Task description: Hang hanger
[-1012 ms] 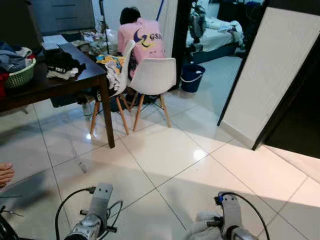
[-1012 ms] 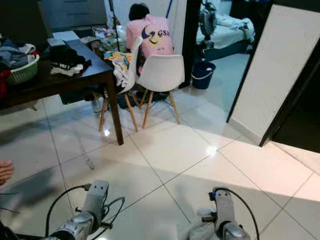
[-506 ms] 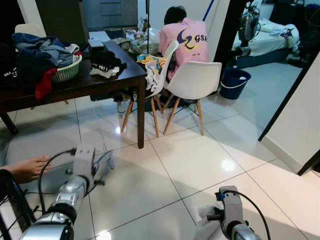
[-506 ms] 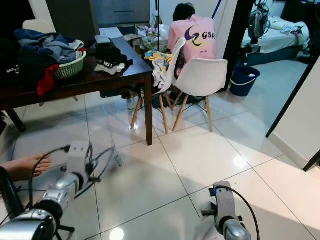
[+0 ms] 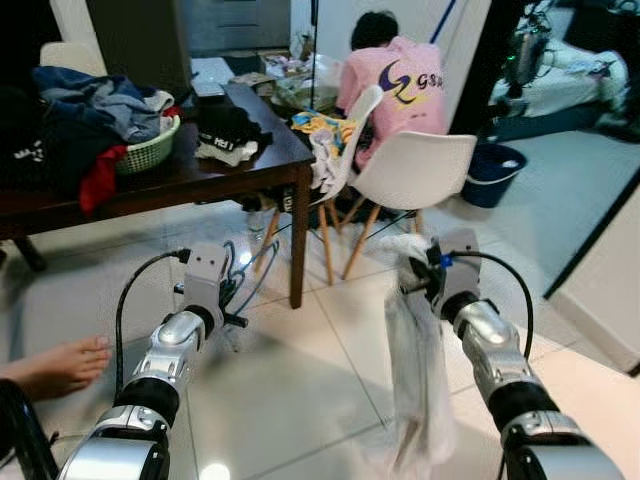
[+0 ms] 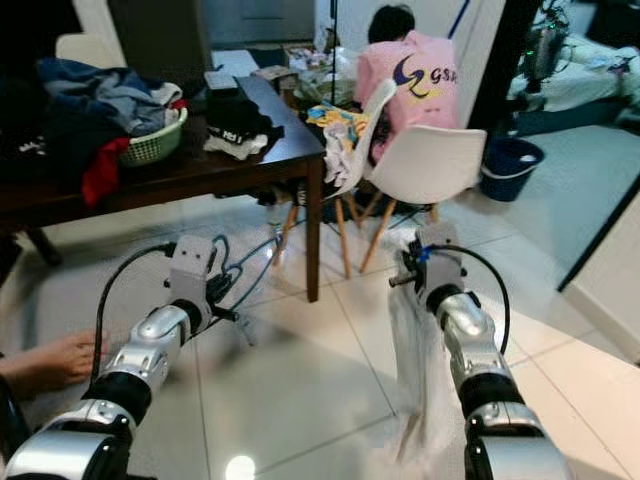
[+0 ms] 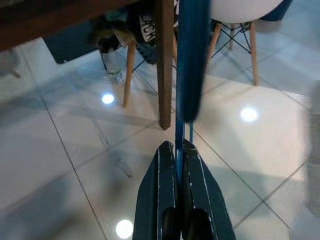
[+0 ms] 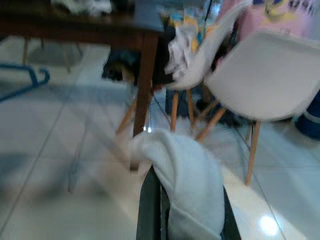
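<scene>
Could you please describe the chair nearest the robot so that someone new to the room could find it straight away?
Start at the dark wooden table on the left of the room. Past its near corner leg stand two white chairs with splayed wooden legs. The one meant is the chair on the right, its bare back turned to the robot, with a person in a pink shirt behind it; the other chair has clothes draped over it.

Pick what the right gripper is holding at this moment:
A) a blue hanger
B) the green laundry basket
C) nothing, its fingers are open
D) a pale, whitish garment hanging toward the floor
D: the right gripper is closed on a pale garment that drapes over its fingers and hangs down toward the tiles, while the blue hanger sits in the left gripper.
</scene>
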`<state>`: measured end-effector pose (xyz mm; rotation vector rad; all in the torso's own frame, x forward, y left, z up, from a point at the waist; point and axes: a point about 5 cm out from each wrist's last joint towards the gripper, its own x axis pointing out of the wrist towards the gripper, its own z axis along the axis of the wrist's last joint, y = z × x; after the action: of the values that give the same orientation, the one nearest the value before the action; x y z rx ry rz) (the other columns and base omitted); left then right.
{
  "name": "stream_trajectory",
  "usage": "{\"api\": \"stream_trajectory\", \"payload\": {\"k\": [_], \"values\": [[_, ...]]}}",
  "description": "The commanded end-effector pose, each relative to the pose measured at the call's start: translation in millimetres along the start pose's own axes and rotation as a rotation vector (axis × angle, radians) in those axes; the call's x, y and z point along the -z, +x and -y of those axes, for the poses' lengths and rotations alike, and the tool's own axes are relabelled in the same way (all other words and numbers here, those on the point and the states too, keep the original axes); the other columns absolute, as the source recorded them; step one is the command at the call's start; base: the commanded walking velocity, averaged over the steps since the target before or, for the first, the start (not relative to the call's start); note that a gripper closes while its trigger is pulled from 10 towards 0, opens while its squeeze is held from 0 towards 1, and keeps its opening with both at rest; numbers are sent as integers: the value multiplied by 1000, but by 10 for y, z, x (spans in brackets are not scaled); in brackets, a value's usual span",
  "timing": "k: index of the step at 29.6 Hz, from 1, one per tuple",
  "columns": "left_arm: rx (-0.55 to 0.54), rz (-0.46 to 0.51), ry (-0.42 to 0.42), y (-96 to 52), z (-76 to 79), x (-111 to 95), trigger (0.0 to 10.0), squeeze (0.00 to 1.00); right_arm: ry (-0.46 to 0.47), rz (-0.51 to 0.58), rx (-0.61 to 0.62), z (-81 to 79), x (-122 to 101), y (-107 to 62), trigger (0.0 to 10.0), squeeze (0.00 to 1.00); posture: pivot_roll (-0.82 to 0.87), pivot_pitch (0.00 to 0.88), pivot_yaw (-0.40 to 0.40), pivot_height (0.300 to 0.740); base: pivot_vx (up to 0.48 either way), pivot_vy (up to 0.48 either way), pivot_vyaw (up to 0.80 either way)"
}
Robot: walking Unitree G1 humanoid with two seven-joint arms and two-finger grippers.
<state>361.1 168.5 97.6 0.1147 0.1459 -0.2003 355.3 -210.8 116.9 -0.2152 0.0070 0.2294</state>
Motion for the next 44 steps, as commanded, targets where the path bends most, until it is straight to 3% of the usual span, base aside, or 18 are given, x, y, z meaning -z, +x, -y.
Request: {"api": "stream_trajectory", "payload": {"k": [1, 4, 10, 11, 14, 20, 26, 31, 35, 44], "values": [[2, -3, 10, 8, 29, -13, 10000, 0, -45, 16, -17, 3, -87, 40, 10000, 0, 29, 44, -29, 740, 480, 0, 0], [-8, 6, 4, 12, 18, -36, 10000, 0, -65, 24, -23, 4, -127, 57, 10000, 0, 30, 44, -29, 740, 480, 0, 0], [21, 130, 18, 28, 31, -322, 10000, 0, -91, 103, -58, 21, -395, 111, 10000, 0, 34, 56, -32, 740, 480, 0, 0], [35, 186, 35, 27, 53, -472, 10000, 0, -97, 141, -93, -3, -519, 124, 10000, 0, 33, 59, -32, 740, 480, 0, 0], [39, 198, 38, 20, 59, -509, 10000, 0, -98, 150, -103, -11, -548, 123, 10000, 0, 33, 59, -32, 740, 480, 0, 0], [25, 358, 63, -13, 75, -986, 10000, 0, -173, 285, -200, -141, -1012, 152, 10000, 0, 31, 62, -32, 740, 480, 0, 0], [1, 411, 81, -49, 49, -1159, 10000, 0, -171, 333, -217, -202, -1174, 151, 10000, 0, 31, 64, -32, 740, 480, 0, 0], [-61, 527, 125, -174, -45, -1547, 10000, 0, -87, 468, -283, -368, -1583, 108, 10000, 0, 40, 63, -33, 740, 480, 0, 788], [-60, 546, 138, -209, -39, -1639, 10000, 0, -47, 519, -344, -437, -1726, 77, 10000, 0, 42, 63, -35, 740, 480, 0, 800], [-46, 553, 109, -250, 44, -1687, 10000, 0, -80, 578, -415, -593, -2032, 89, 10000, 0, 46, 62, -46, 740, 480, 0, 156]]}}
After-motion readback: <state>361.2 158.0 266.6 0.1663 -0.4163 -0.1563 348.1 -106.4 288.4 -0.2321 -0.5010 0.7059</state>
